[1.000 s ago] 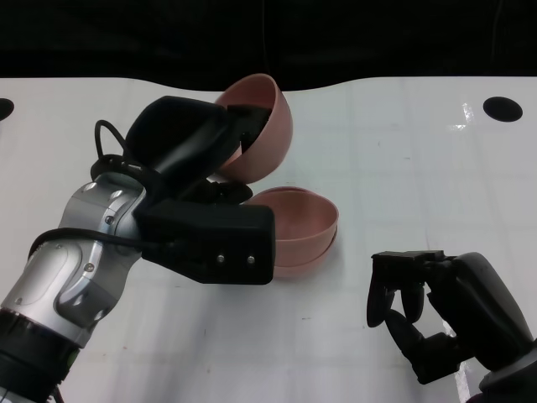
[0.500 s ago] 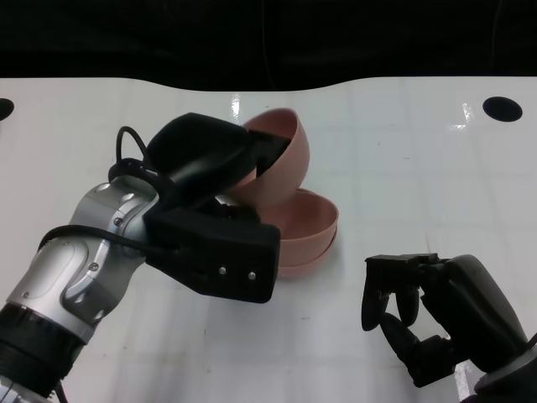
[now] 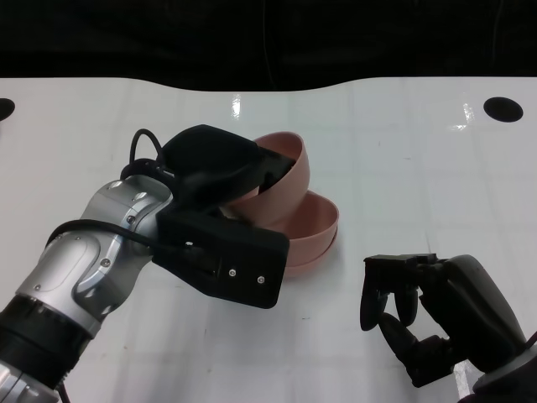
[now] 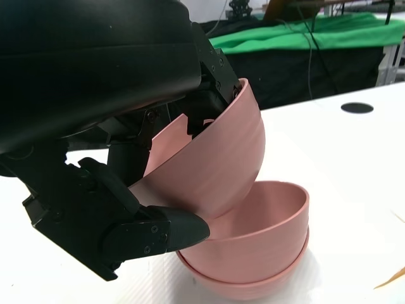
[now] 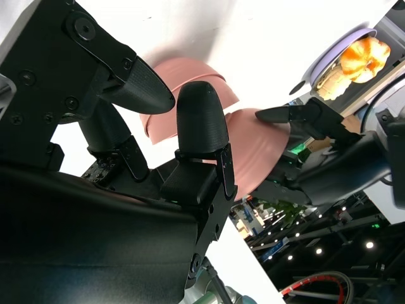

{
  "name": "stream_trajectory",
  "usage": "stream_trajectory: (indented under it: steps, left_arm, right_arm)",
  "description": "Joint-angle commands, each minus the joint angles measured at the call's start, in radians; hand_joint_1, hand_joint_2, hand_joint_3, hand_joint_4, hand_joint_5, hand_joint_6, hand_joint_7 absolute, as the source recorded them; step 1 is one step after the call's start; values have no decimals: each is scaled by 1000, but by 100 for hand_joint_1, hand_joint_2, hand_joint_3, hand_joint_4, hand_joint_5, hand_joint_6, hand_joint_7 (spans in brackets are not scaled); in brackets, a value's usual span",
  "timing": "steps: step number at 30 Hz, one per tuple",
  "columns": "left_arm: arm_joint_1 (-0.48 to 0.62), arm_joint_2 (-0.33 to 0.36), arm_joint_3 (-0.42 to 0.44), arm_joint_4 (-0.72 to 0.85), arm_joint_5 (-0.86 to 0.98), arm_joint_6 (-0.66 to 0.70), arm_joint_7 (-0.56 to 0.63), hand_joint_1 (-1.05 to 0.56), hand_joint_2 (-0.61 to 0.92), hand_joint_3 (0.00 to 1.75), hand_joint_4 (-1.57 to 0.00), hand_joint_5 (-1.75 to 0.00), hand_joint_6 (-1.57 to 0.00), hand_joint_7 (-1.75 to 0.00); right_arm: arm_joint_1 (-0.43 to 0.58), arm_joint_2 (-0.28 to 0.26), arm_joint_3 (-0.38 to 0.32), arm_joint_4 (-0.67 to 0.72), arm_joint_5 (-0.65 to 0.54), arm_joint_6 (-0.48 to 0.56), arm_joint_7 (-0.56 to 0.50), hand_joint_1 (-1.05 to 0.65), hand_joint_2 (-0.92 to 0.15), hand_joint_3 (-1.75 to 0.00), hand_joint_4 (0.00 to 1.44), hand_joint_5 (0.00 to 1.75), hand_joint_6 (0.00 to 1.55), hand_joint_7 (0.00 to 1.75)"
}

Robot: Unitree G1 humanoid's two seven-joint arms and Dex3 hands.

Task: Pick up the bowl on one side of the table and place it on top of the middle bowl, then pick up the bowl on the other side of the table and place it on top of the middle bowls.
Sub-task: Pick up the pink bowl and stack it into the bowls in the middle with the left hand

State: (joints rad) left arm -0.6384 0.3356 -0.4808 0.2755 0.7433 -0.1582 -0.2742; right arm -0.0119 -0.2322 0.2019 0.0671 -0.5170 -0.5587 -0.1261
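Note:
My left hand [image 3: 220,172] grips a pink bowl [image 3: 281,180] by its rim and holds it tilted, its lower edge dipping into the stacked pink bowls [image 3: 312,231] at the table's middle. In the left wrist view the held bowl [image 4: 215,164] leans over the stack [image 4: 266,253], with my fingers [image 4: 209,69] over its rim. The stack shows two nested rims. My right hand [image 3: 419,315] sits low at the right, apart from the bowls, fingers curled in with nothing in them. In the right wrist view its fingers [image 5: 202,126] stand before the pink bowls [image 5: 190,76].
The white table [image 3: 419,168] runs back to a dark edge. A black round hole [image 3: 503,107] lies at the far right and another [image 3: 4,107] at the far left.
My left hand has carried the tilted bowl right and down, from above and behind the stack until its lower edge reaches into the stack. The right hand has barely moved.

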Motion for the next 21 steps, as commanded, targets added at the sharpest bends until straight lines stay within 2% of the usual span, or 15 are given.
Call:
stream_trajectory:
  steps: [1,3,8,10,13,15,19,20,21]
  left_arm:
    - [-49,-10,-24,41,24,-5,-10,-22,60,79,-86,-175,-67,-168]
    - [-66,-18,-40,61,36,-11,-12,-23,69,60,-83,-175,-64,-170]
    - [-96,-40,-73,111,62,-17,-6,-28,89,21,-74,-175,-78,-112]
    - [-104,-50,-82,134,67,-24,10,-29,91,16,-73,-175,-83,-98]
    - [-118,-64,-96,173,84,-37,37,-29,92,15,-74,-175,-84,-101]
    - [-123,-68,-103,189,98,-38,49,-30,92,13,-74,-174,-84,-92]
    - [-129,-73,-120,217,120,-33,56,-35,92,9,-79,-145,-94,-55]
    - [-128,-75,-122,222,123,-28,53,-36,92,10,-83,-125,-97,-38]
    - [-126,-77,-124,225,130,-16,49,-36,92,11,-84,-116,-99,-29]
  right_arm:
    - [1,-2,-4,-5,5,-1,-7,-9,-5,-175,97,175,87,153]
    - [0,-2,-3,-3,3,-3,-10,-10,-5,-174,97,175,87,153]
    - [-1,-3,-1,-3,7,1,-4,-10,-5,-174,97,175,86,153]
    - [0,-2,-1,-5,9,3,-2,-10,-5,-174,97,175,86,153]
    - [0,0,1,-10,3,12,-1,-10,-5,-173,97,175,86,154]
    - [-2,1,3,-8,1,13,-2,-10,-6,-172,97,175,86,154]
    - [-3,0,5,-2,4,2,-4,-10,-6,-172,97,175,86,153]
    - [-1,0,5,-3,4,3,-5,-9,-6,-172,97,175,86,153]
    - [0,1,6,-5,3,4,-5,-9,-6,-172,97,175,86,153]
